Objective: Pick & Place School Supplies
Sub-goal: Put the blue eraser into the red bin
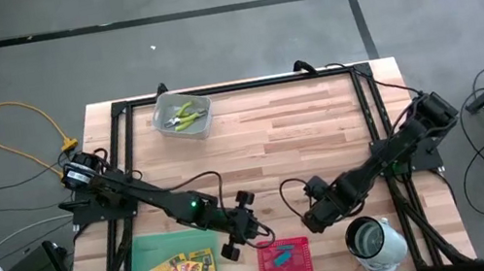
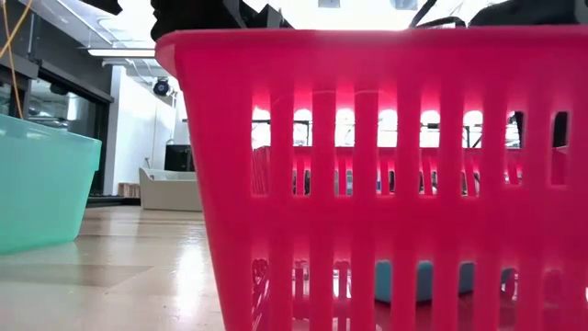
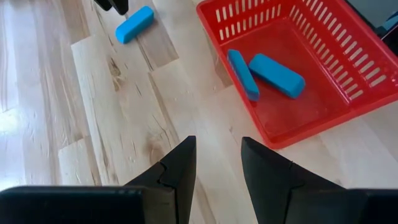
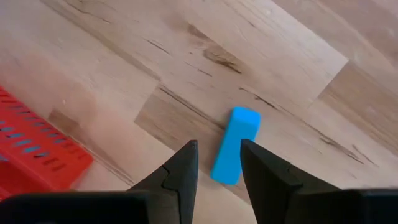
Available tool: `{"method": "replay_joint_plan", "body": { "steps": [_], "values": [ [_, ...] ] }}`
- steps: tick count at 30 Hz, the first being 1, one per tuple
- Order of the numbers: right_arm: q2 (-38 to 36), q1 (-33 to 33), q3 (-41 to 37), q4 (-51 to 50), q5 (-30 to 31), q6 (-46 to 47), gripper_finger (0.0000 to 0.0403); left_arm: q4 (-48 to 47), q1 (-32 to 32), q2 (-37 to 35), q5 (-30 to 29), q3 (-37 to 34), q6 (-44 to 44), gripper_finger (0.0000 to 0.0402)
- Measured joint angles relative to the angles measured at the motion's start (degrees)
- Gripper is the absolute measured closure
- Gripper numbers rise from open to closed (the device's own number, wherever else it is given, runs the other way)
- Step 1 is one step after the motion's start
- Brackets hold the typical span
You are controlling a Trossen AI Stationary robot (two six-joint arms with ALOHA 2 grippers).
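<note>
A light-blue oblong piece [image 4: 236, 134] lies flat on the wooden table. My right gripper [image 4: 217, 146] is open and points down over it, with the piece's near end between the two fingertips; no touch shows. Just left of the red basket [image 1: 284, 259] my left gripper [image 3: 217, 143] stands open over bare wood. Two blue pieces [image 3: 267, 73] lie on the basket floor. The left wrist view also shows the piece on the table [image 3: 134, 25]. Crayon boxes [image 1: 186, 270] lie in the green tray [image 1: 145, 260]. Plier-like tools [image 1: 183, 116] lie in the clear tray.
A white-and-metal cup [image 1: 375, 241] stands right of the basket, near the table's front edge. In the low view the basket wall [image 2: 367, 165] fills most of the picture, with the green tray [image 2: 37, 184] at the left. Bare wood stretches across the table's middle [image 1: 300, 126].
</note>
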Motion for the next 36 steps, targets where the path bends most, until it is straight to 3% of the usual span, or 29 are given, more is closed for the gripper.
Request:
{"method": "replay_joint_plan", "body": {
  "steps": [9,22,36],
  "values": [
    [4.60,-0.85,0.01,0.30,-5.62,0.87,0.0281,-1.21,0.02,0.00,0.00,0.00,-0.24,0.0279],
    [5.72,-0.85,0.07,0.49,-4.37,0.92,0.0181,-1.83,0.01,0.00,0.04,0.00,-0.43,0.0279],
    [9.86,-1.33,0.21,1.12,-5.96,2.97,0.0205,-2.32,0.01,0.02,0.07,0.00,-0.42,0.0279]
  ]
}}
